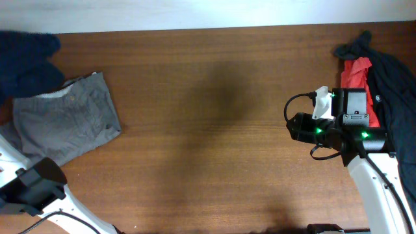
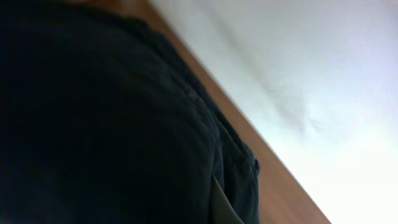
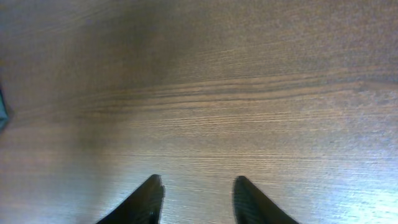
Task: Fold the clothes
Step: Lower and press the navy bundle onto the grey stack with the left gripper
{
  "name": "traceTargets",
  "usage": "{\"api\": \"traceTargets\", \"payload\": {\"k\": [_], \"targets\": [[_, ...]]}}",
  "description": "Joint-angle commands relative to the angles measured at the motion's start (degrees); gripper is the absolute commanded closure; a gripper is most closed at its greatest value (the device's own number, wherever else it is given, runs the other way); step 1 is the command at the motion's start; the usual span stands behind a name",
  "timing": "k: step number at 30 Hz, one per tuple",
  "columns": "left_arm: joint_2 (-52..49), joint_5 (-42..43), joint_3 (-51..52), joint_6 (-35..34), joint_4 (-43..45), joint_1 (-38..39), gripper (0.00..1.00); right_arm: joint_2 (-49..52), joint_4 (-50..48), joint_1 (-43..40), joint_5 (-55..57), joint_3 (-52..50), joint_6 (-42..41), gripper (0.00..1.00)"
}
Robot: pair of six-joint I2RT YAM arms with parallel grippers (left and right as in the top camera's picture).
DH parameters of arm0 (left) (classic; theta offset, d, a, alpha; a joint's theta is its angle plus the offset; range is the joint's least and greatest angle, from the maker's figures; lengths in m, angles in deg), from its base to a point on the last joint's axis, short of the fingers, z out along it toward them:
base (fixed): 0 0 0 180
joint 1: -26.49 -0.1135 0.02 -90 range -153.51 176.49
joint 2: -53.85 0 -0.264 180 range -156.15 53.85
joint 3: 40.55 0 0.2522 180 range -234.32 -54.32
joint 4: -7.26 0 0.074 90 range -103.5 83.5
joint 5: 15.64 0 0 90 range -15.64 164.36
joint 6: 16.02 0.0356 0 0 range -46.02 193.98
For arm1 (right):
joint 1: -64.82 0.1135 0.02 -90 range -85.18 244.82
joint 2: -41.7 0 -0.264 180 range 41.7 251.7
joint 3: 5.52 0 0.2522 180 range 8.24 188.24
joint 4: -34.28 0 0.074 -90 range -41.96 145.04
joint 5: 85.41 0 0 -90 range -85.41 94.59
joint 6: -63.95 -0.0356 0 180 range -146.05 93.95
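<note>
A navy blue piece [image 1: 26, 62] hangs from my left gripper at the far left corner, over the grey shorts [image 1: 65, 120] spread flat beside it. In the left wrist view the navy blue piece [image 2: 106, 124] fills nearly everything; my left fingers hold it. At the far right a red shirt [image 1: 356, 71] and a black garment [image 1: 393, 84] lie heaped together. My right gripper [image 3: 198, 186] is open over bare wood, nothing between its fingers, and in the overhead view the right gripper [image 1: 298, 125] sits just left of that heap.
The wooden table [image 1: 208, 130] stretches between the grey shorts and the heap at the far right. Its far edge meets a white wall [image 2: 323, 74]. My left arm's base [image 1: 36, 188] sits at the near left corner, and the right arm [image 1: 377, 175] comes in from the near right.
</note>
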Motion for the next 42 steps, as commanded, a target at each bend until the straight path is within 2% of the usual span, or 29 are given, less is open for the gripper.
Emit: {"api": "traceTargets", "payload": {"k": [1,6,10,17,22,34,40,42], "targets": [[0.6,-4.9,7.8,-2.2,1.3,-0.1,1.0,-0.4,0.5,-0.1,-0.4,1.6,0.3,0.61],[0.6,1.2,17.3,0.7,6.2,-0.2,1.0,-0.5,1.9,-0.1,-1.0,2.3,1.1,0.62],[1.3,2.5,16.6,2.8,10.1,0.2,1.0,-0.5,2.8,0.0,-1.0,3.2,1.7,0.62],[4.1,6.4,11.9,2.0,18.9,0.3,1.0,-0.4,2.8,0.0,-1.0,3.2,1.7,0.61],[3.3,5.8,14.7,1.9,15.4,0.8,1.0,-0.4,2.8,-0.1,-1.0,3.2,1.7,0.62],[3.2,4.1,40.2,1.9,9.9,1.9,1.0,-0.5,3.0,-0.1,-1.0,3.2,2.4,0.61],[4.5,4.0,41.1,2.3,4.7,1.6,0.99,-0.5,3.0,-0.1,-1.0,3.2,3.8,0.62],[6.4,4.0,41.1,3.4,3.6,1.4,0.95,-0.4,3.0,-0.1,-1.0,3.2,3.8,0.61]]}}
